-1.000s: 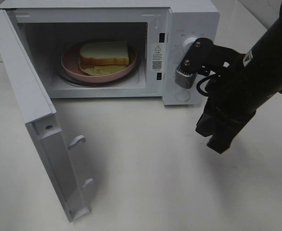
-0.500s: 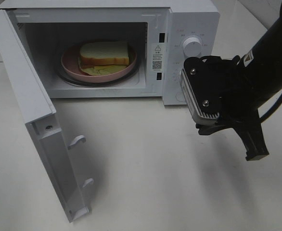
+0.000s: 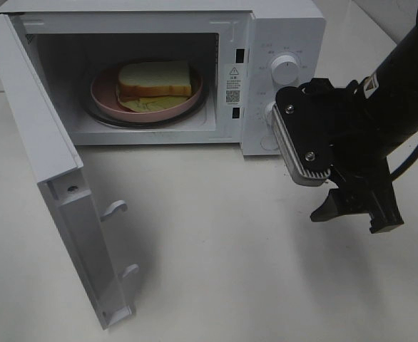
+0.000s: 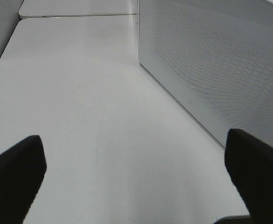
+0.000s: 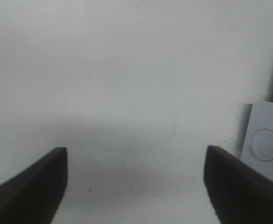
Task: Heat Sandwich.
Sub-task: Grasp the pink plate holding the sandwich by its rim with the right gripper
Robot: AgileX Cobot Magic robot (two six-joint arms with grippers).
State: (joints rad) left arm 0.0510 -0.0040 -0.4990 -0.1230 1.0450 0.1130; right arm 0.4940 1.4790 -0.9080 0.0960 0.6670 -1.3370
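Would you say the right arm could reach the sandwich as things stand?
Probably yes. The microwave door stands wide open, the sandwich lies on the pink plate inside, and the right gripper, open and empty, hangs before the control panel with only bare table between it and the opening.

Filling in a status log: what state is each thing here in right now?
Microwave door, swung wide open.
Pink plate, inside the microwave.
Sandwich, lying on that plate, in one piece.
Left gripper, open, empty.
Right gripper, open, empty.
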